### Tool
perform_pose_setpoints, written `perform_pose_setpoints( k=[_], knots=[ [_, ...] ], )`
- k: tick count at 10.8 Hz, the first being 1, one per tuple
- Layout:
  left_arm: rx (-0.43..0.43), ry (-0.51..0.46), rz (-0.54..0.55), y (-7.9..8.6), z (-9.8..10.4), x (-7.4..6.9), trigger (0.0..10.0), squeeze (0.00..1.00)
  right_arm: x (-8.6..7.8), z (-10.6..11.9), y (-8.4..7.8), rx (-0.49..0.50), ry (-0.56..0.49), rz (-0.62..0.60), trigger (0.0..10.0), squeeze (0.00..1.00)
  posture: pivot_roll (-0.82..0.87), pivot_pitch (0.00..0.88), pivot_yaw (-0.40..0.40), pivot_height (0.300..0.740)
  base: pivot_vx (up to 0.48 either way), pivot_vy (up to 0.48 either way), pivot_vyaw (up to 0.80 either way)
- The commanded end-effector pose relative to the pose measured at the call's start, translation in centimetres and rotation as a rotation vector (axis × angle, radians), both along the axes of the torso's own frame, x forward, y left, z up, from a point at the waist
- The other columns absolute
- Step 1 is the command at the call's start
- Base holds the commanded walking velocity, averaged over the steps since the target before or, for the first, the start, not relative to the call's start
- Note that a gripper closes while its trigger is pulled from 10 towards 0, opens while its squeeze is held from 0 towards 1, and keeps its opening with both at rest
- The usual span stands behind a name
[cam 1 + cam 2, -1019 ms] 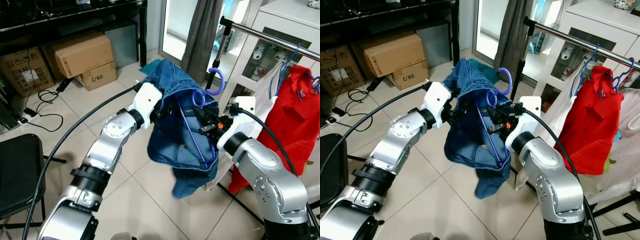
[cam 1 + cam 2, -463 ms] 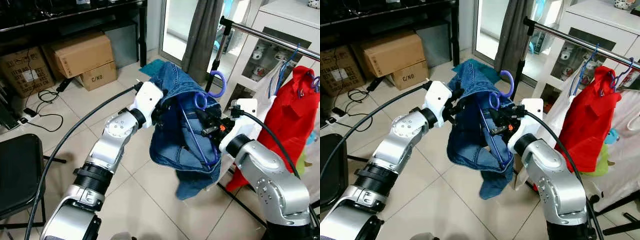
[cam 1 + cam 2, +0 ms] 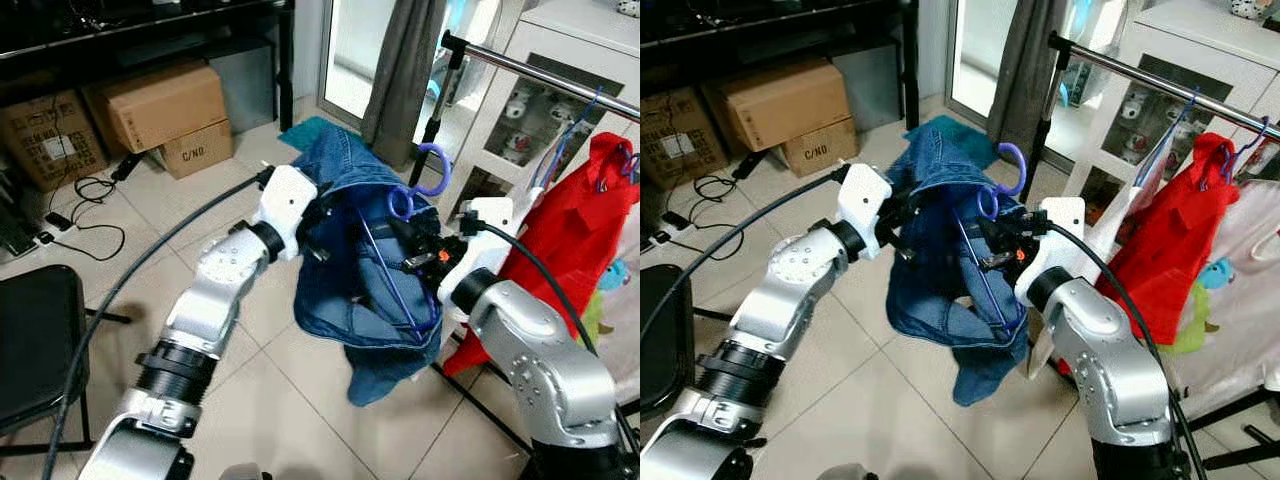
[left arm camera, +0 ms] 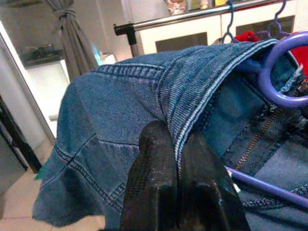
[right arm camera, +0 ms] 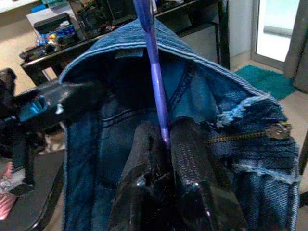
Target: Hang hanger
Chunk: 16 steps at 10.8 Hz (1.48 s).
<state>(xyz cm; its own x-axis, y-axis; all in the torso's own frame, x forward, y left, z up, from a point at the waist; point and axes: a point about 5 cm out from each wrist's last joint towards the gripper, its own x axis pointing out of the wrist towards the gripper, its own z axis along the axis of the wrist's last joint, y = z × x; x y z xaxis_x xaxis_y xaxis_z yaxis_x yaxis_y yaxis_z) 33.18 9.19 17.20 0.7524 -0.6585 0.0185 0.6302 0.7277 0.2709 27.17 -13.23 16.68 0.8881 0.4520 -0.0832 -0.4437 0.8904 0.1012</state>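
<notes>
A blue denim garment (image 3: pixel 352 272) is draped over a purple hanger (image 3: pixel 431 168), held up between my two arms above the tiled floor. My left gripper (image 4: pixel 177 138) is shut on the garment's stitched waistband edge, on the side away from the rail. My right gripper (image 5: pixel 162 133) is shut on the hanger's thin purple bar inside the denim. The hanger's hook rises above the cloth, lower than the metal clothes rail (image 3: pixel 545 76) and to its left, apart from it.
A red garment (image 3: pixel 585 225) and a white one (image 3: pixel 1250 270) hang on the rail at the right, before a white cabinet (image 3: pixel 1200 40). Cardboard boxes (image 3: pixel 165 110), floor cables (image 3: pixel 85 195) and a black chair (image 3: pixel 35 340) lie to the left. A grey curtain (image 3: pixel 400 65) hangs behind.
My left arm has barely moved its edge of the denim. The right gripper and hanger have stayed nearly in place. The red garment on the rail has swayed.
</notes>
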Motion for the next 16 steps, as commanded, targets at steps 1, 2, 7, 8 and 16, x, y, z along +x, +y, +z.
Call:
perform_pose_setpoints(
  k=[1, 2, 7, 8, 16],
  knots=[
    [-0.003, -0.003, 0.001, 0.3, 0.3, -0.1, 0.0, 0.00, 0.2, 1.1, -0.1, 0.002, -0.064, -0.009, 0.0, 0.00, 0.04, 0.000, -0.050, 0.740, 0.000, 0.000, 0.00],
    [-0.009, -0.006, 0.021, 0.8, 0.5, -0.1, 0.0, 0.00, 0.2, 1.1, -0.1, 0.000, -0.064, -0.010, 0.0, 0.00, 0.04, 0.000, -0.046, 0.740, 0.000, 0.000, 0.00],
    [-0.030, 0.006, -0.127, 1.8, 2.1, -2.1, 0.0, 0.00, 0.2, 0.0, -0.8, -0.046, -0.023, -0.031, 0.0, 0.00, 0.03, 0.000, -0.043, 0.740, 0.000, 0.000, 0.00],
    [-0.057, -0.025, -0.070, 3.1, 3.8, -1.5, 0.0, 0.00, 0.2, -0.5, -1.2, -0.093, -0.006, -0.008, 0.0, 0.00, 0.03, 0.000, -0.022, 0.740, 0.000, 0.000, 0.00],
    [0.156, -0.124, 0.470, 15.9, 9.4, 2.2, 0.0, 0.00, -2.9, 0.1, -2.8, -0.098, -0.070, 0.333, 0.0, 0.00, 0.05, 0.000, -0.029, 0.740, 0.000, 0.000, 0.00]
  ],
)
